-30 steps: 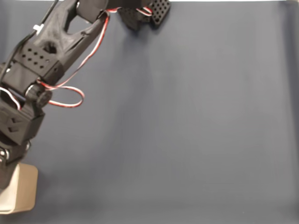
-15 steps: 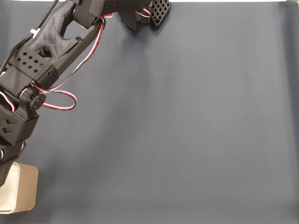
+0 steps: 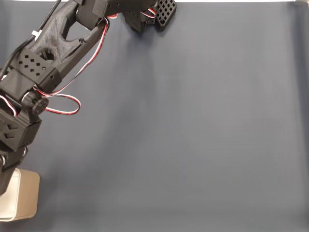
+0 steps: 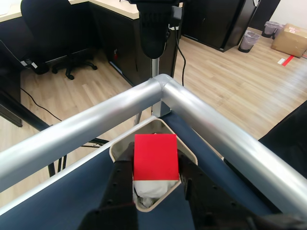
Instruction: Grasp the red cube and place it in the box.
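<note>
The red cube sits clamped between the two black fingers of the gripper in the wrist view, its upper face turned to the camera and its lower edge meeting the fingertips on either side. Directly behind and beneath it lies the box, whose beige rim frames the cube on three sides and whose white inside shows just under the cube's lower edge; the cube therefore hangs over the box's opening, roughly centred between its side walls, though whether it already dips below the rim cannot be told. The relation that matters is vertical: the box lies straight below the held cube, so a release should let it fall inside, with ample sideways margin since the box is about twice as wide. The box stands at the corner of the dark blue mat, just inside the metal rail of the table frame. In the fixed view the box appears at the lower left, partly covered by the black arm that reaches over it. Compared with half a second ago, arm and box look practically unmoved; a second ago the arm stood a little further right and higher in that view.
</note>
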You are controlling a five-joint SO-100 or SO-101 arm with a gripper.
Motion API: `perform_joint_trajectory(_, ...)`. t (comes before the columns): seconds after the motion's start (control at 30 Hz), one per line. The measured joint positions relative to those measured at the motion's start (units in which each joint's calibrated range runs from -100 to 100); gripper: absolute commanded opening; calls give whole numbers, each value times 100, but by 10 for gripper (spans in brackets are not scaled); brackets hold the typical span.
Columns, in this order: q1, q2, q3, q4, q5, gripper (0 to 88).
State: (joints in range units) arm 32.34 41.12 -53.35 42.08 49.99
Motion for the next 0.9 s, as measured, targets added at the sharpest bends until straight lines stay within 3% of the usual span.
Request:
perform_joint_trajectory(0.5, -30, 0, 0, 0, 54, 17)
perform_joint_trajectory(0.7, -37, 0, 0, 0, 122, 307)
perform_joint_trajectory(0.9, -45, 0, -9, -111, 142, 395)
